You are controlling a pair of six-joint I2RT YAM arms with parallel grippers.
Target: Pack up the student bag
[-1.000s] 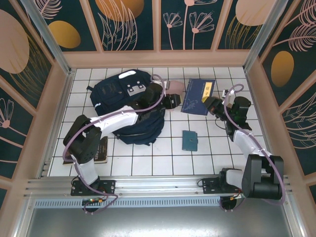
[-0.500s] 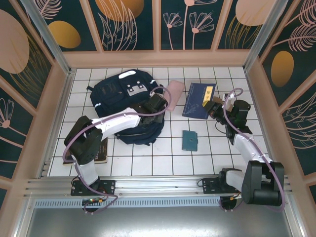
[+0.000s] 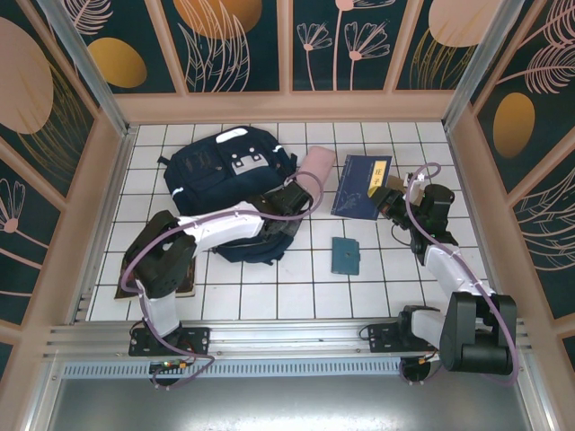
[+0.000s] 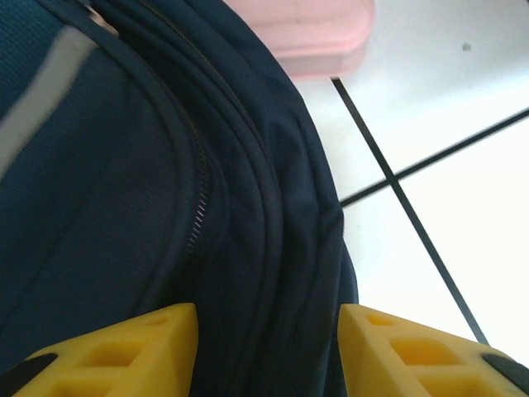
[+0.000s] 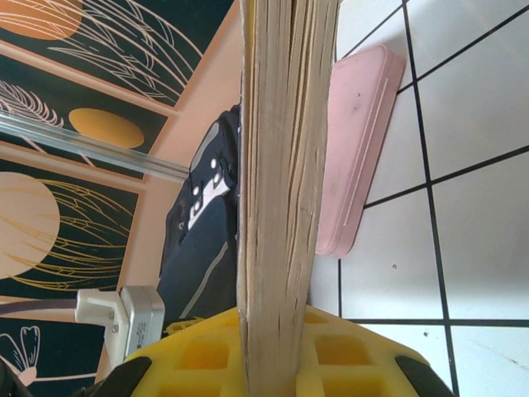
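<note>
Left gripper (image 3: 301, 199): parted, yellow fingers (image 4: 124, 343) astride a seam at the right edge of the backpack (image 3: 225, 171). Cannot tell whether pinching the fabric or merely poised over it. Seems placed there to catch the rim beside the zip and pull the mouth open.

Right gripper (image 3: 388, 195): clamped on the middle of the blue book's right edge, page edges upright between the pads in the wrist view. Seems to hold the whole book up off the tiles, probably to keep the book ready for sliding in edge first.

Backpack: lies flat at the far left of the tiled table (image 3: 269, 296), zip apparently shut along the stretch in view. Pink case (image 3: 315, 169) just beside its right edge, between backpack and book. Small teal wallet (image 3: 345, 255) nearer, well apart from both. Brown book (image 3: 184, 274) at the near left, partly under the left arm.

By the look of it, packing barely begun, with every loose item lying outside.
</note>
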